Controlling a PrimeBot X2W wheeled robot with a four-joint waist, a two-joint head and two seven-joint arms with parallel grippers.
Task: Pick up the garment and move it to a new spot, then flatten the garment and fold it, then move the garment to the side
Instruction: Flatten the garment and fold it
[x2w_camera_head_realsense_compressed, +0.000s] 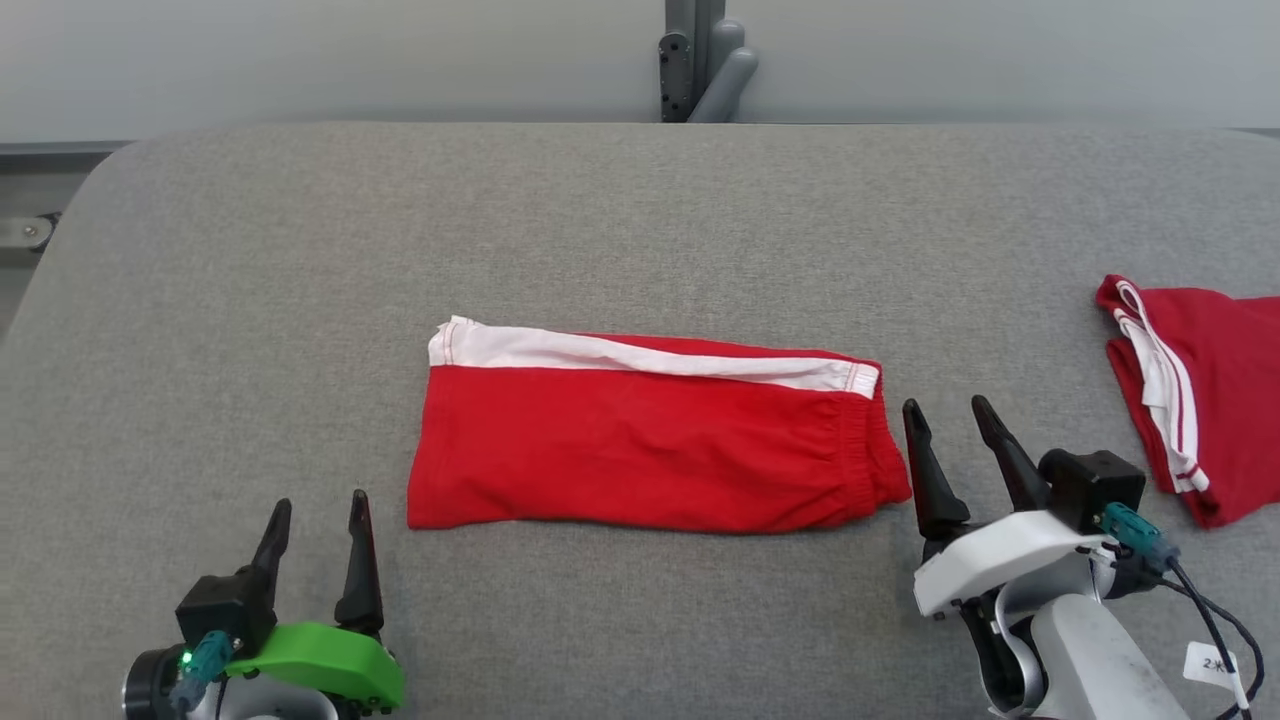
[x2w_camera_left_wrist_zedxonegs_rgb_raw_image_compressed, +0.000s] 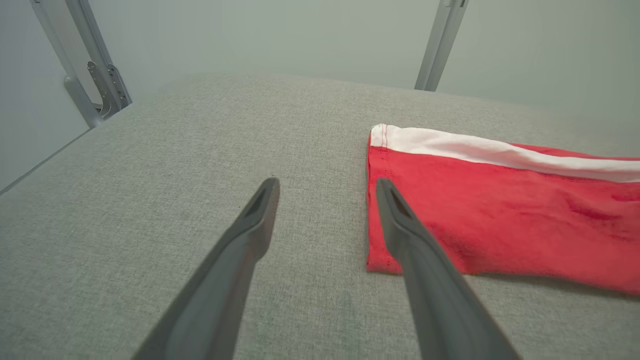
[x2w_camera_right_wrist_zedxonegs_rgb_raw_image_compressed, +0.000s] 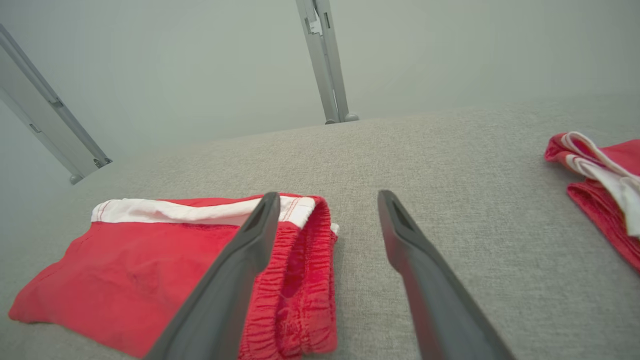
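while the folded red garment (x2w_camera_head_realsense_compressed: 650, 450) lies flat at the middle of the grey table (x2w_camera_head_realsense_compressed: 250, 300), nothing is held.
left fingers (x2w_camera_head_realsense_compressed: 358, 560) spread near its lower left corner; right fingers (x2w_camera_head_realsense_compressed: 928, 480) spread just beside its waistband end; a second red garment (x2w_camera_head_realsense_compressed: 1200, 390) lies far right.

Table (x2w_camera_head_realsense_compressed: 250, 300) free L & far side; garment (x2w_camera_head_realsense_compressed: 650, 450) mid, red pile (x2w_camera_head_realsense_compressed: 1220, 380) R edge.
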